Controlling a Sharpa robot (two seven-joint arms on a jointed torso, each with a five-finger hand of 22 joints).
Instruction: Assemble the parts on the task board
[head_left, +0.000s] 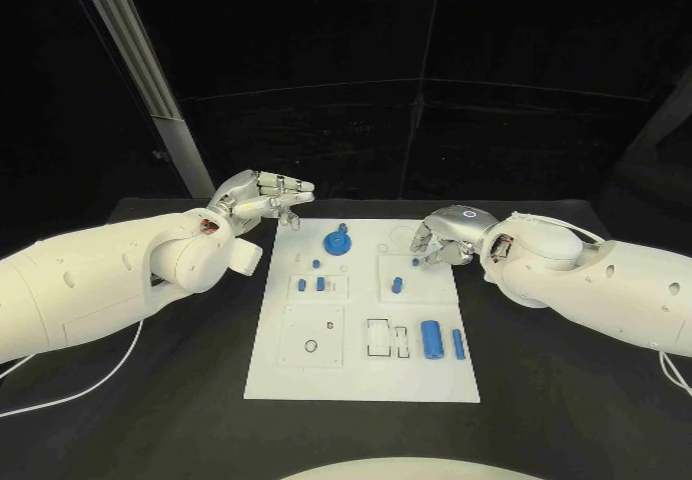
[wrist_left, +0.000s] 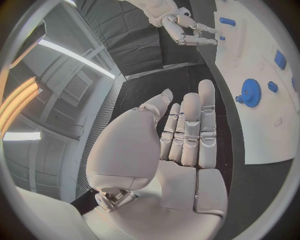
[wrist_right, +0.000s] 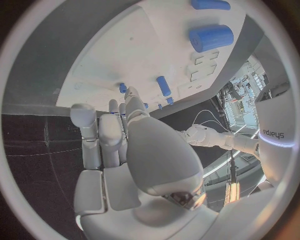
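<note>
**Insp:** Status on the assembly, pls. What's done, what's left?

**Op:** From my seat, early stage by my read. Task board lies mid tabletop. Blue gear sits near the far edge of the board; I can't tell if it's seated on a peg. Two small blue pegs stand in the left-centre block. One short blue pin in the block to the right of it, plus a tiny blue piece just by my right hand.

**Insp:** Loose stock?

**Op:** Thick blue cylinder and thin blue rod lie flat at the board's near right, beside empty rectangular slots. Two round holes are in the near left panel. I judge the cylinder and rod not yet placed.

**Insp:** Hands?

**Op:** Left hand hovers off the board's far left corner, fingers extended side by side, holding nothing. Right hand is over the board's far right edge, fingers curled down. Right wrist cam shows fingertips close to the board near the small blue bits, but whether they pinch anything I can't tell.

**Insp:** Verdict?

**Op:** Most work remains, imo.
</note>
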